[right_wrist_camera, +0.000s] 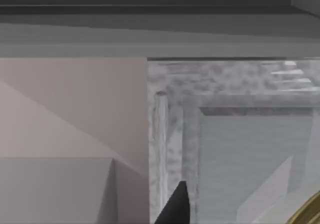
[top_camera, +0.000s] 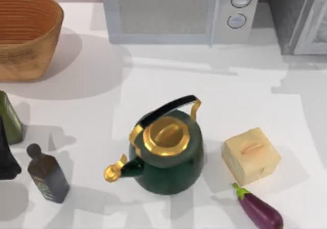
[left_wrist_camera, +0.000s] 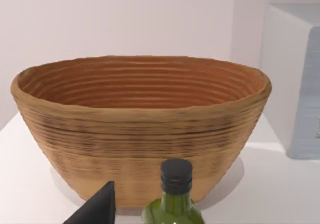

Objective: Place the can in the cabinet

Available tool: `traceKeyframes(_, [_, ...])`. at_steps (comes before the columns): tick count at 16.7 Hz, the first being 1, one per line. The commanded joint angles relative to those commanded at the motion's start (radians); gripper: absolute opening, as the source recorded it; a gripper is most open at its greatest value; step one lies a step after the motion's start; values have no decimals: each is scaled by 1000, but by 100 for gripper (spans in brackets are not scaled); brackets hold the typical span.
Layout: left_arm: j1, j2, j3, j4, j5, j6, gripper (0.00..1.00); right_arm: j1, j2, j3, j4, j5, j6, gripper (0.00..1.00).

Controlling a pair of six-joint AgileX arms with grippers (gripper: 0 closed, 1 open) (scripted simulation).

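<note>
Cabinet at back right — no legible writing anywhere — gripper states impossible to tell.

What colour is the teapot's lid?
Gold. The kettle is dark green with a shiny gold lid, clearest in the top view.

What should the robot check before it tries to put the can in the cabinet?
1. Where the can is: cannot tell.
2. Cabinet door open: cannot tell.
3. Right gripper close to the cabinet's front: ok.
4. Kettle, box and eggplant stand well apart from the cabinet: ok.
5. Left gripper parked by the basket, far from the cabinet: ok.
</note>
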Motion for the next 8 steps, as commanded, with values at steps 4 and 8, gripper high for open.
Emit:
traceKeyframes(4, [0,0,0,0,0,0,100,20,163,176,-63,23,1,0])
traceKeyframes(8, [0,0,0,0,0,0,100,41,314,391,-108,45,3,0])
